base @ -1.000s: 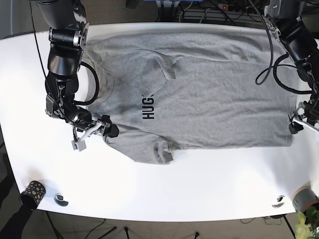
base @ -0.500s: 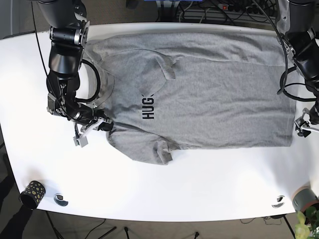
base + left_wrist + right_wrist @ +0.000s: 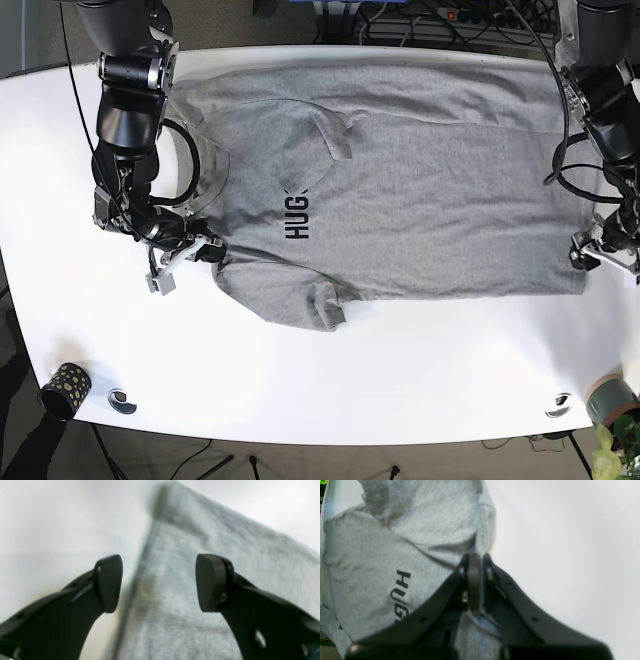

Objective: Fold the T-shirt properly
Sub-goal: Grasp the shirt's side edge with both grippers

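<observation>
A grey T-shirt (image 3: 420,190) with a black "HUG" print lies spread on the white table (image 3: 400,370), its lower left sleeve bunched. My right gripper (image 3: 207,252), at the left of the base view, is shut on the shirt's edge beside that sleeve. In the right wrist view the gripper (image 3: 473,565) pinches a fold of the shirt (image 3: 395,542). My left gripper (image 3: 586,250) is open at the shirt's right hem corner. In the left wrist view the gripper (image 3: 160,582) straddles the shirt's edge (image 3: 200,562), with one fingertip over the table and one over the cloth.
A dark patterned cup (image 3: 65,386) and a small round object (image 3: 122,401) sit at the front left corner. Another round object (image 3: 559,405) and a grey cup (image 3: 612,398) sit at the front right. Cables lie behind the table's far edge.
My right gripper has closed on the shirt's edge. My left gripper swung out to the right, then came back left onto the hem corner.
</observation>
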